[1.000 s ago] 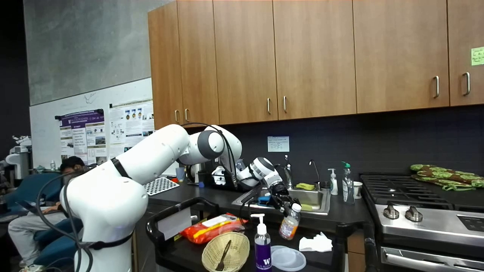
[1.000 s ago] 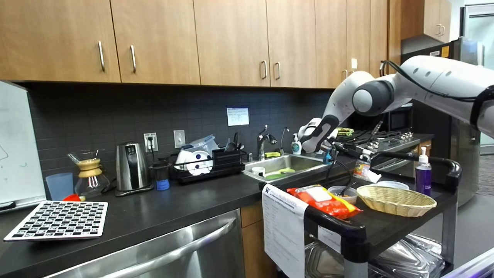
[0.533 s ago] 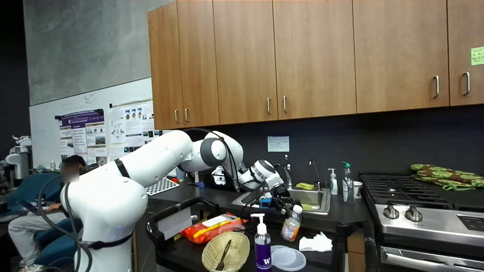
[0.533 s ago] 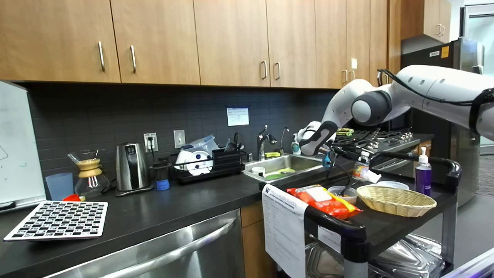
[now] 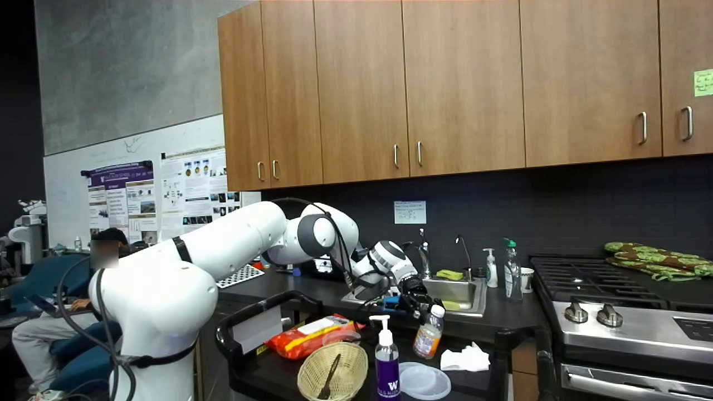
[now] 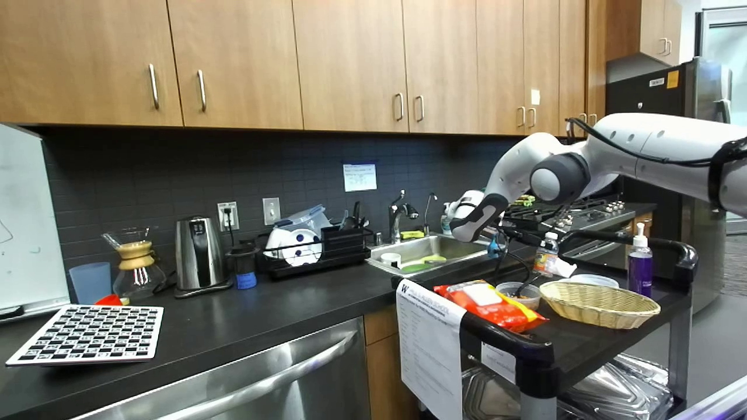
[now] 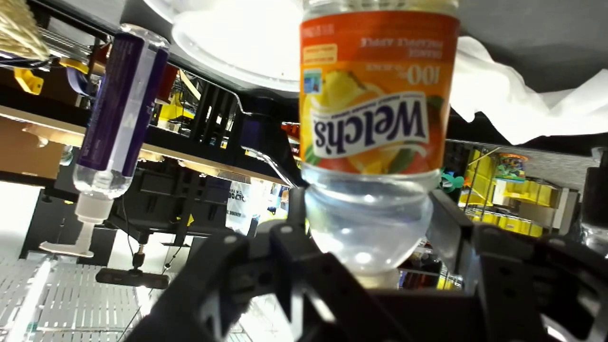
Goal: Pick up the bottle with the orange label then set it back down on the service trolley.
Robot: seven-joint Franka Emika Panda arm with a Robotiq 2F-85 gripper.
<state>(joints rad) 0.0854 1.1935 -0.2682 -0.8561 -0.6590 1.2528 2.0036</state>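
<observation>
In an exterior view, a wicker basket sits just left of the purple-labelled pump bottle. Round plastic lid just right of it. Beyond the pump bottle and right, the Welch's juice bottle, leaning, gripper clamped on its shoulder; whether its base touches, we can't make out. Crumpled white tissue farther right. We judge this the set-down on the service trolley: we should right the lean, lower slowly, part the jaws only once the base sits flat.

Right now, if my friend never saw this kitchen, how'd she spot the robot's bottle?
Find the low black trolley beside the kitchen counter. Near the crumpled white paper there, the robot's gripper holds a tilted clear bottle. Unlike the purple pump bottle, it wears an orange Welch's label.
</observation>
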